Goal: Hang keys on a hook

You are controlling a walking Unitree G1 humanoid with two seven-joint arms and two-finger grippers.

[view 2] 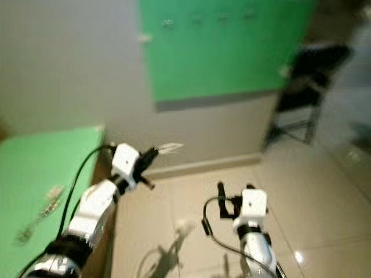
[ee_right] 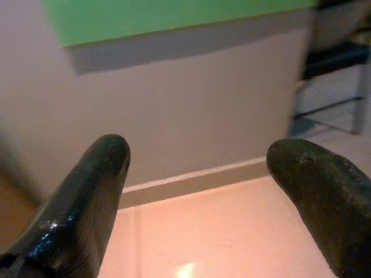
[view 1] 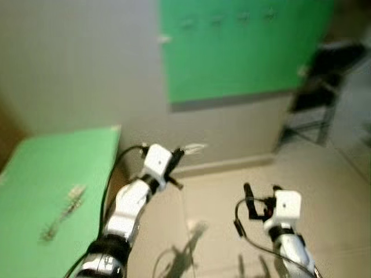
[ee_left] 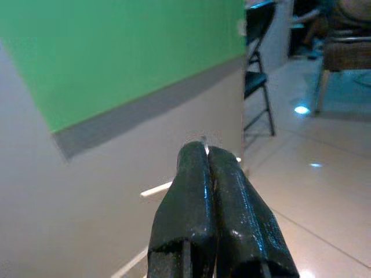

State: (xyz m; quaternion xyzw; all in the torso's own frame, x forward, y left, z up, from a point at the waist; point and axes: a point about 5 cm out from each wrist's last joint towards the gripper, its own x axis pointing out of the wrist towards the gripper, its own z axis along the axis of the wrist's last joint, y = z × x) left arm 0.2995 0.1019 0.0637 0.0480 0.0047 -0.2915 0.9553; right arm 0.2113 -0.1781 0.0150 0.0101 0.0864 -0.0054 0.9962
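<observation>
Both silver arms are seen reaching forward in the head views, blurred as they are. Out front on the left, the left gripper is raised above the tiled floor, its black fingers pressed together on a pale, silvery sliver that looks like the keys, though the blur keeps that from being certain. Lower and to the right, the right gripper is held with its fingers spread and nothing between them. A green table is seen at the left, with a second small metallic cluster lying on it. On the grey wall ahead, a green board is mounted, and a row of small hooks is faintly made out near its top. A black folding chair stands at the right.

From the left wrist, the two fingers are shown clamped tight, a glint of metal just peeking at their tips.

From the right wrist, the fingers are seen wide apart, framing wall and skirting board.
</observation>
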